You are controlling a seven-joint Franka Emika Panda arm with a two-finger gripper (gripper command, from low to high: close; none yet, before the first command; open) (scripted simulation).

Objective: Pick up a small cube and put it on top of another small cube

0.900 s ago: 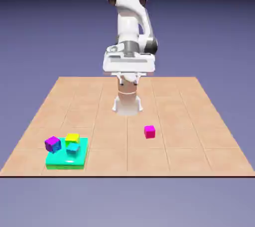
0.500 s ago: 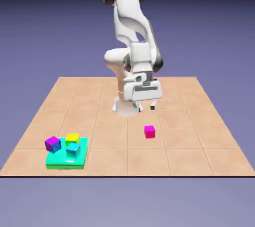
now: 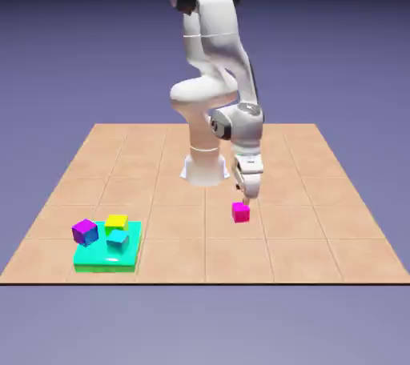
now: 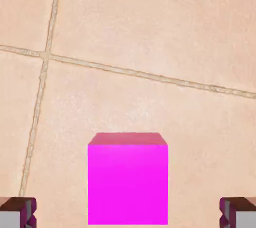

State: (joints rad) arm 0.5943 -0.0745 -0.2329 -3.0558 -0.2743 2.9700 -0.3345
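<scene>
The small hot-pink cube (image 3: 240, 211) rests on the tiled table, right of middle in the exterior view. My gripper (image 3: 245, 194) hangs just above it, pointing down, and is open. In the hand view the pink cube (image 4: 127, 179) fills the lower middle. It sits between my two grey fingertips (image 4: 17, 213), which stand wide apart at the bottom corners with clear gaps on both sides. Nothing is held.
A flat teal block (image 3: 96, 259) lies near the table's front edge at the exterior view's left. On it sit a purple cube (image 3: 84, 231), a yellow cube (image 3: 116, 222) and a cyan cube (image 3: 118, 238). The robot's base (image 3: 204, 167) stands behind the pink cube.
The arm has folded down from a raised pose. The hand has dropped toward the exterior view's right and now sits just over the pink cube. The cubes have not moved.
</scene>
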